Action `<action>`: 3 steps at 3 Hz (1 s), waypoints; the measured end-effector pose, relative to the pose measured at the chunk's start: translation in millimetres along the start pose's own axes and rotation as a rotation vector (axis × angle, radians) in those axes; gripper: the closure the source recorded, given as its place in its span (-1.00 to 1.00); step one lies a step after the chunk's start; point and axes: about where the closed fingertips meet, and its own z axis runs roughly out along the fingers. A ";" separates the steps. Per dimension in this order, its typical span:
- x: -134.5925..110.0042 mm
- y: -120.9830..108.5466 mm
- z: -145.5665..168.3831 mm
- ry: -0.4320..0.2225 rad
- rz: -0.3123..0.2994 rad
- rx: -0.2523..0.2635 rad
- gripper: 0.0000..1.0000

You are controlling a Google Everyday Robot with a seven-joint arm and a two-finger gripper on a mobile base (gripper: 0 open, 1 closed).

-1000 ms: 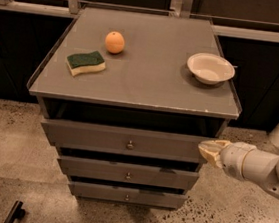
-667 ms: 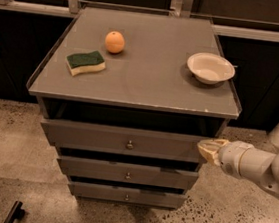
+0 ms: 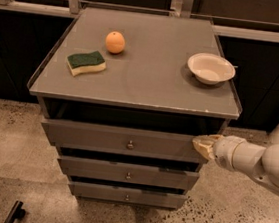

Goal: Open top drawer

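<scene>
In the camera view, the wide grey metal top drawer point(image 3: 91, 137) sits just under the flat grey table point(image 3: 147, 91) top. A small round silver knob point(image 3: 130, 144) is at its centre, and its front stands forward of the two narrower grey drawers point(image 3: 127, 173) below. The robot's cream-tipped tool point(image 3: 203, 145) reaches in from the right and touches the drawer front's right end; it is closed. On the table lie a round orange fruit point(image 3: 115, 42), a green-and-yellow sponge point(image 3: 86, 62) and a shallow white bowl point(image 3: 211, 68).

The cream gripper point(image 3: 205, 145) is at the right end of the grey top drawer point(image 3: 101, 138). Above lie an orange fruit point(image 3: 115, 42), a green-and-yellow sponge point(image 3: 86, 62) and a cream bowl point(image 3: 211, 68); the floor point(image 3: 5, 138) is speckled beige.
</scene>
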 end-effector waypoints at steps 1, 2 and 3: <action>-2.2 0.9 1.5 -0.005 -0.004 0.002 1.00; -1.8 0.1 1.5 -0.005 -0.006 0.009 1.00; -4.3 1.2 1.8 -0.007 -0.011 0.013 1.00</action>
